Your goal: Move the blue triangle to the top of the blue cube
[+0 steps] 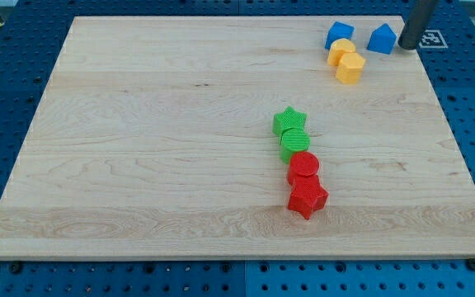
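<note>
Triangle, blue (381,39), sits just left of my tip (406,47).

My tip (406,47) is the end of a dark grey, round, smooth rod; its top is cut off, maybe longer.
</note>
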Controlling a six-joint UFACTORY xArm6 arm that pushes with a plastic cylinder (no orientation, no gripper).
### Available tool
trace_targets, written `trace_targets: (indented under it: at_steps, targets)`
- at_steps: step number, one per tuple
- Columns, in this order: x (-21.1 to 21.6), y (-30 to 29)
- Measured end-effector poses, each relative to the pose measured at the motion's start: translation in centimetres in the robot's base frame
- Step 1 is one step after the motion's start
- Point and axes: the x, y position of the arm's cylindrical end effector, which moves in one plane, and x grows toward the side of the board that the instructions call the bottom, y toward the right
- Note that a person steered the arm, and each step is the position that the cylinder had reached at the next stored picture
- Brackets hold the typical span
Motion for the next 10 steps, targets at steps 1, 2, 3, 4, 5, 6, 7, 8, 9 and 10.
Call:
trace_targets:
  at_steps: [1, 2, 3, 4, 5, 6, 7, 8, 9, 10]
  targets:
    - [2.3, 0.0]
    - [2.7, -0.8]
    - [1.2, -2.5]
    - [-1.0, -2.9]
    - [-2.8, -2.9]
    - [-4.3, -3.9]
    - [-5.7, -5.7]
    - [-6.7, -7.3]
    - [-7.6, -7.9]
    - [-8.8, -8.0]
